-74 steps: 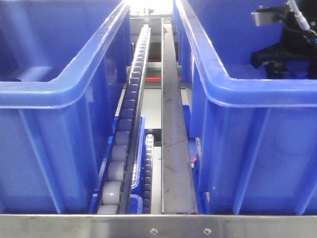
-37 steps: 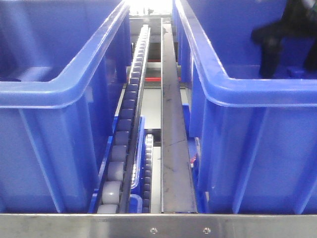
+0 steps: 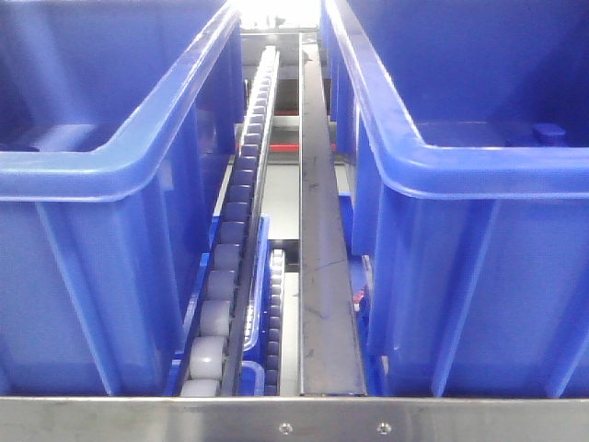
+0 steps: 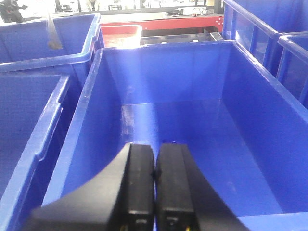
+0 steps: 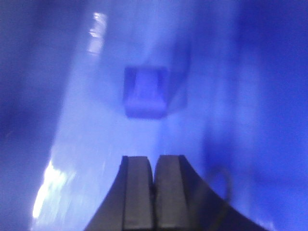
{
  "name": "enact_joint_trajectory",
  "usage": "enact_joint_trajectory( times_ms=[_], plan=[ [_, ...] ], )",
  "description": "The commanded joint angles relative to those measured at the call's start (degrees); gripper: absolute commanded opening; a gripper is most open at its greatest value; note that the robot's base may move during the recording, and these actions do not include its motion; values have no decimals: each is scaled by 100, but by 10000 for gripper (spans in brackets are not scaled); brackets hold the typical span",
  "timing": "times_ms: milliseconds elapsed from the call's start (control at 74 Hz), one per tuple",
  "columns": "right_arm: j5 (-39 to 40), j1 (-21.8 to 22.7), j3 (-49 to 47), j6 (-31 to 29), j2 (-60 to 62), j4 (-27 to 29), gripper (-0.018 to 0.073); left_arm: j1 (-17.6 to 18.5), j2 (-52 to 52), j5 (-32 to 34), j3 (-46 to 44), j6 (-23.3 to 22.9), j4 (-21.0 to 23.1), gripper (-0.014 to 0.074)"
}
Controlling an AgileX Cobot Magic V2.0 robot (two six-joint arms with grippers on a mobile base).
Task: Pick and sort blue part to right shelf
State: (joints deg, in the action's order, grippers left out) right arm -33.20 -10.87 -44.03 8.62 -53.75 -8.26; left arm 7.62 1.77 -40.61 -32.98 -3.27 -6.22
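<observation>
The right shelf (image 3: 324, 276) is a steel frame with a grey roller track (image 3: 235, 235) and two big blue tubs. A small blue part (image 3: 549, 132) lies inside the right-hand tub (image 3: 433, 170). The right wrist view is blurred; in it the blue part (image 5: 144, 91) rests on the tub floor ahead of my right gripper (image 5: 154, 166). That gripper is shut and holds nothing. My left gripper (image 4: 154, 159) hangs shut over a blue tub (image 4: 250, 120) with something small on its floor, partly hidden behind the fingers. Neither arm shows in the front view.
A second blue tub (image 3: 120, 161) stands left of the roller track. The shelf's steel front rail (image 3: 294, 419) runs along the bottom. In the left wrist view, more blue tubs (image 4: 29, 120) flank mine, with a red frame (image 4: 159, 22) behind.
The right arm, seen inside the right-hand tub a second ago, has pulled out of the front view. The blue part now shows on that tub's floor.
</observation>
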Motion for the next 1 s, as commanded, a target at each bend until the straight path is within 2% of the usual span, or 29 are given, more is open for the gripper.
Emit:
enact_joint_trajectory(
  times_ms=[0, 216, 500, 635, 986],
  plan=[
    [719, 38, 371, -44, 810, -68, 62, -9, 97, 467, -133, -40, 21, 127],
    [965, 38, 1498, -44, 2911, -80, 62, -9, 97, 467, -133, -40, 21, 127],
    [909, 38, 1705, -44, 4875, -76, 62, -9, 97, 467, -133, -40, -7, 127],
    [1056, 38, 1705, -44, 5224, -98, 62, -9, 97, 467, -133, -40, -7, 127],
    [1108, 38, 1705, -44, 5236, -98, 62, -9, 97, 467, -133, -40, -7, 127]
  ],
)
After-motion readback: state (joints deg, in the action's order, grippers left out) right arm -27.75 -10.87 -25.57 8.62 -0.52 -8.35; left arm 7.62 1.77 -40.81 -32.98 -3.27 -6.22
